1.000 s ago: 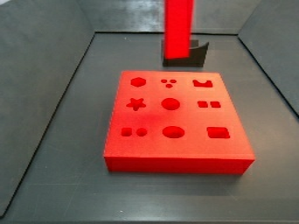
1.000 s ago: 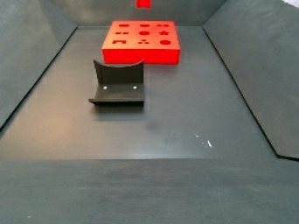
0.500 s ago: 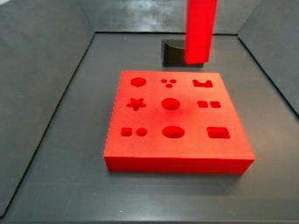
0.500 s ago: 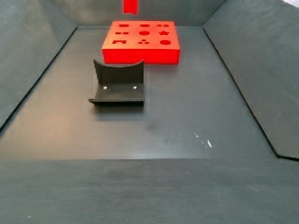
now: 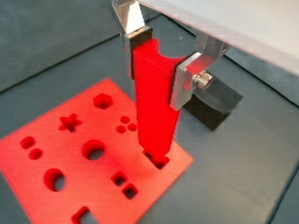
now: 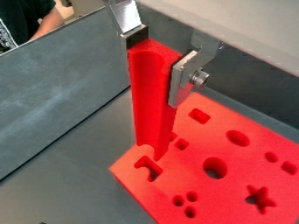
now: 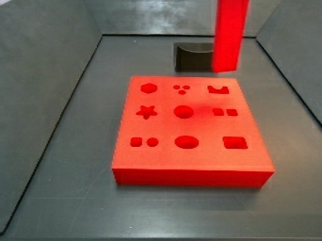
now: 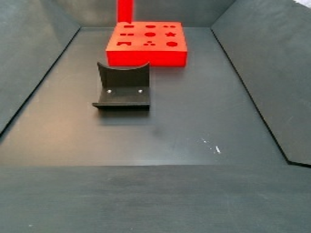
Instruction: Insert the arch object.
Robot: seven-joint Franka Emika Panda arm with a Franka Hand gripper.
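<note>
My gripper [image 5: 162,59] is shut on the arch object [image 5: 152,105], a long bright red bar that hangs upright from its fingers; both wrist views show this, gripper [image 6: 158,57] on the bar [image 6: 149,96]. The bar's lower end hovers over the corner of the red board [image 5: 87,179] that has the arch-shaped hole [image 6: 149,164]. In a side view the bar [image 7: 229,33] stands above the board's [image 7: 189,174] far right corner, over that hole [image 7: 221,89]. In a side view only the bar's lower end [image 8: 124,9] shows, above the board [image 8: 145,59]. The gripper is out of both side views.
The dark fixture [image 8: 122,86] stands on the floor apart from the board; it also shows behind the board in a side view [image 7: 193,55] and in a wrist view [image 5: 216,105]. Grey walls enclose the floor on all sides.
The bar has moved sideways with the gripper, to the right in a side view and to the left in a side view, towards the board's corner with the arch hole.
</note>
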